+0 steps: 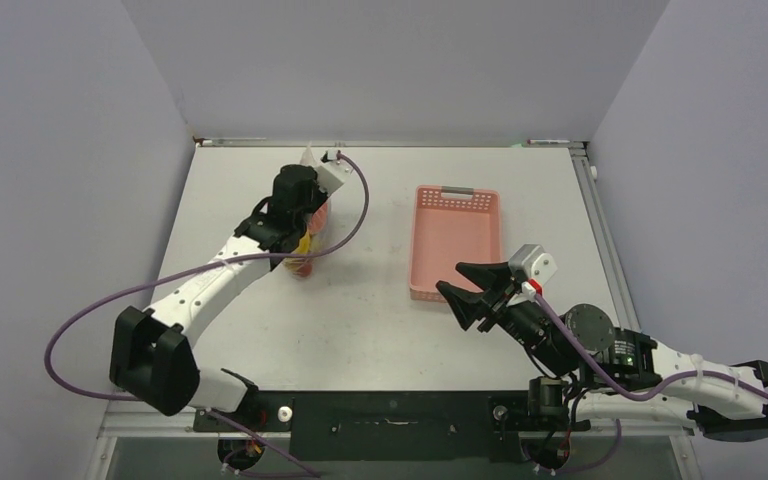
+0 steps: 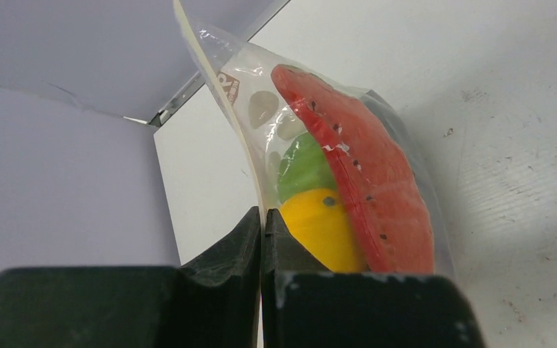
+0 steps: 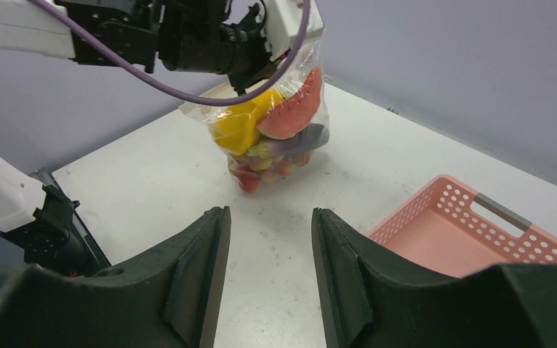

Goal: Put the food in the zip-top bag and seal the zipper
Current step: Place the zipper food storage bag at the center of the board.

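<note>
The left gripper [image 2: 262,217] has its jaws clamped on the bag [image 2: 257,94] along the zipper [image 2: 221,101], holding it up at 10 o'clock from the centre of the table [image 1: 360,320]. The food [image 3: 265,134] sits inside, with a red slice, a yellow piece and a green piece showing. The right gripper [image 3: 268,217], jaws apart and holding nothing, hovers at 6 o'clock of the basket [image 1: 455,245], well apart from the bag.

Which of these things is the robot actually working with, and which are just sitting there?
In the job: the zip-top bag, pinched by the left gripper; the food inside it.
Lying about: the pink basket, empty; the right gripper, open, holding nothing.
</note>
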Controlling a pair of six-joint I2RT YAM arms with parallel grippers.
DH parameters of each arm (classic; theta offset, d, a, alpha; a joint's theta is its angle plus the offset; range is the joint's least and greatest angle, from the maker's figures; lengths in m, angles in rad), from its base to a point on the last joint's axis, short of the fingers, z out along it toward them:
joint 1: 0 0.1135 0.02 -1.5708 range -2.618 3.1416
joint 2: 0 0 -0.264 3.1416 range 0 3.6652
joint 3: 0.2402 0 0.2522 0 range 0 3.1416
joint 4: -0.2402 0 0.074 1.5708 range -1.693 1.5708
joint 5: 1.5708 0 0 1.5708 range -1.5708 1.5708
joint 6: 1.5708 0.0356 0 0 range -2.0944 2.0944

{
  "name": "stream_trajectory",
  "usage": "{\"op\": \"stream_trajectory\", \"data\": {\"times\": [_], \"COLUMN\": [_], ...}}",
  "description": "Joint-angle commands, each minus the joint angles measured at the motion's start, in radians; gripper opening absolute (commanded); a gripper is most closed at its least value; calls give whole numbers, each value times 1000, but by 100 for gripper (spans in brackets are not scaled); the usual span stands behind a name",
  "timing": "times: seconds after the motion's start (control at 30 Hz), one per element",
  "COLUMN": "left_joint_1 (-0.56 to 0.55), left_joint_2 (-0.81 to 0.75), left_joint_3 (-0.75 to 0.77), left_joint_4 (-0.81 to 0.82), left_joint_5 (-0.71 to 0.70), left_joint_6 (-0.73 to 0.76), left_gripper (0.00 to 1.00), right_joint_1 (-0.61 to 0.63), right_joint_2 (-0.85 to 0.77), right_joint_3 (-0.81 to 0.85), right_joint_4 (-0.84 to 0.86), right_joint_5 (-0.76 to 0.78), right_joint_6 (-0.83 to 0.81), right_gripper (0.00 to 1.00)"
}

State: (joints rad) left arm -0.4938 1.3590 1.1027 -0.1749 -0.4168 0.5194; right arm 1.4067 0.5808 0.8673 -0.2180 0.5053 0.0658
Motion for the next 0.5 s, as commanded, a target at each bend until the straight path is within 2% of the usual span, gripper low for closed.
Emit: {"op": "stream_trajectory", "data": {"times": [0.0, 0.13, 0.3, 0.47], "left_joint_1": [8, -59, -169, -237], "left_joint_2": [83, 140, 198, 259], "left_joint_3": [158, 201, 178, 125], "left_joint_4": [110, 83, 65, 59], "left_joint_5": [40, 72, 93, 113], "left_joint_6": [19, 8, -5, -98], "left_gripper": [0, 0, 0, 0], "right_joint_1": [-3, -5, -4, -4], "right_joint_2": [-29, -59, -68, -57], "right_joint_3": [-9, -26, -38, -31], "right_joint_4": [19, 16, 22, 7], "right_joint_5": [-14, -5, 0, -20], "right_joint_6": [8, 12, 17, 35], "right_gripper": [46, 46, 47, 48]}}
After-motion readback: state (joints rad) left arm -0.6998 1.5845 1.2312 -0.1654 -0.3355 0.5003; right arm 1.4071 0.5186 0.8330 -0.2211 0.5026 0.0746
